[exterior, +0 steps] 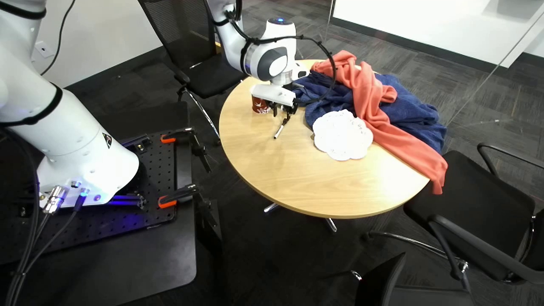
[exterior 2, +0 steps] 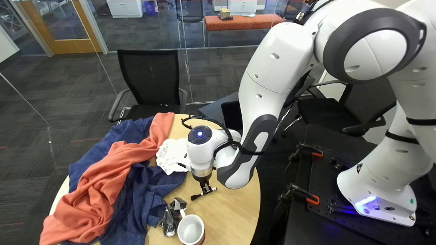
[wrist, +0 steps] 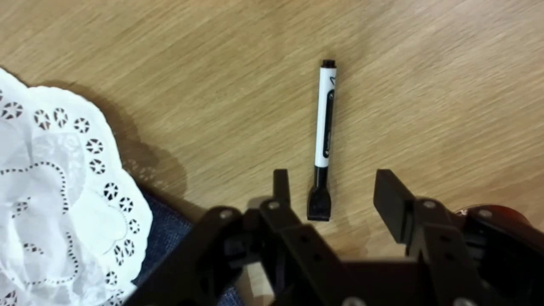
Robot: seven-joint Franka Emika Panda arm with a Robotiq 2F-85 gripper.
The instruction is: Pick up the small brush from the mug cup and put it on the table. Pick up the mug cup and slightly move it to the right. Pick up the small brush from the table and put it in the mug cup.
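- Our gripper (wrist: 335, 191) has its jaws apart with nothing pinched; in the wrist view a gap shows on each side of the small brush (wrist: 322, 142).
- The small brush lies on the table (exterior: 289, 178); in that same view its dark flared end sits between the two fingertips, nearer the left-hand one, and its white handle reaches out past them.
- Its long axis runs nearly square to the line along which the jaws would close.
- How high the fingertips hang above the table we can't judge well from here.
- The mug cup (exterior: 260, 105) stands beyond the wrist view's right-hand finger, partly hidden by it.
- We'd guess the mug cup comes next; whether a sideways start would pass clear over the small brush we can't tell.
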